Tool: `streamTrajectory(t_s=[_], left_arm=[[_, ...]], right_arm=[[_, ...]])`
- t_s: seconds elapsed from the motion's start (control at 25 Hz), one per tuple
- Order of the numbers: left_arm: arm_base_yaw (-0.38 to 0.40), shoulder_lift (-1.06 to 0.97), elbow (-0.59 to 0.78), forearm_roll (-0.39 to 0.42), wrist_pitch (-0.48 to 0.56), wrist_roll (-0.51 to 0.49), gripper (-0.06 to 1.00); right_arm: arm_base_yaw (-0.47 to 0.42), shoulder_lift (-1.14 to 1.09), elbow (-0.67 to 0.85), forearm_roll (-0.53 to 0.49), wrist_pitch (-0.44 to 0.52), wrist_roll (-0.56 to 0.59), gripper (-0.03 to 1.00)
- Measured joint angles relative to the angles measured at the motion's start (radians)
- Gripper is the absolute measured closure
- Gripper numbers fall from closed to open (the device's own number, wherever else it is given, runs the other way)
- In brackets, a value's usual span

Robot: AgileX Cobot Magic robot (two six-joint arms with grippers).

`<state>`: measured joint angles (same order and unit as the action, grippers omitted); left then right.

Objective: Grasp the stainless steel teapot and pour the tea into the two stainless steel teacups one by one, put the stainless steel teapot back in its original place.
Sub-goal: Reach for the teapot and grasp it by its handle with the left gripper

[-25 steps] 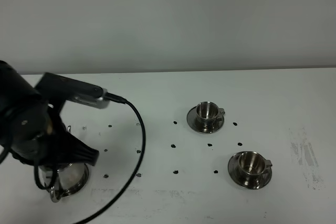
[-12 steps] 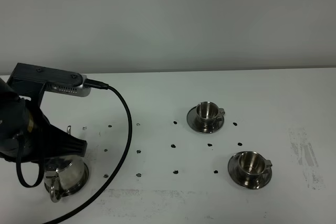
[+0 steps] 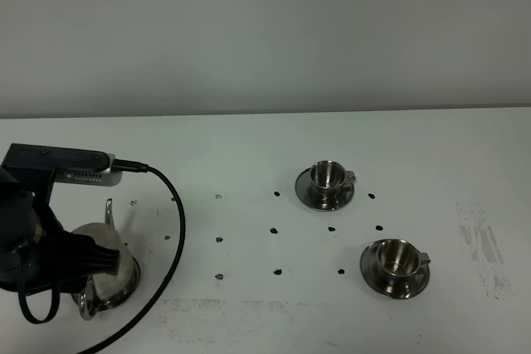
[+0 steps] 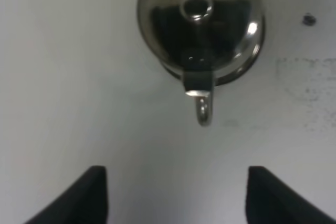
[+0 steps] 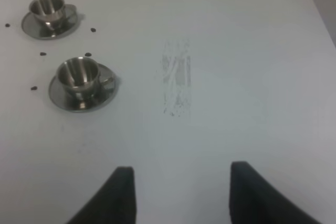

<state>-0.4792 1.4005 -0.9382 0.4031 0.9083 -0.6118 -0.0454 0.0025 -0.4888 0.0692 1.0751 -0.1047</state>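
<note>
Teapot [image 4: 202, 35], shiny rounded steel, upright

A shiny round steel teapot [image 4: 199, 24] with a domed lid is seen standing upright on the table. Its loop handle is pointed to 6 o'clock and its thin spout to 12 o'clock. From the teapot, a small shiny steel cup [image 3: 327, 174] is found at 2 o'clock and a second cup [image 3: 397, 258] at 3 o'clock. Each is set upright on its own saucer, with its handle turned to 3 o'clock.
</note>
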Motion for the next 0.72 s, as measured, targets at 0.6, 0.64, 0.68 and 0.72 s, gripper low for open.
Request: streamTrajectory(t_s=[0.6, 0.64, 0.68, 0.72], left_arm=[[0.015, 0.118, 0.018, 0.0, -0.082, -0.031, 0.22], [0.015, 0.131, 0.018, 0.0, -0.095, -0.037, 0.22], [0.017, 0.142, 0.018, -0.002, -0.104, -0.04, 0.22], [0.024, 0.152, 0.018, -0.007, -0.111, -0.041, 0.22]], right_arm=[[0.0, 0.0, 0.0, 0.0, 0.0, 0.0, 0.54], [0.0, 0.0, 0.0, 0.0, 0.0, 0.0, 0.54], [0.0, 0.0, 0.0, 0.0, 0.0, 0.0, 0.54], [0.0, 0.0, 0.0, 0.0, 0.0, 0.0, 0.54]])
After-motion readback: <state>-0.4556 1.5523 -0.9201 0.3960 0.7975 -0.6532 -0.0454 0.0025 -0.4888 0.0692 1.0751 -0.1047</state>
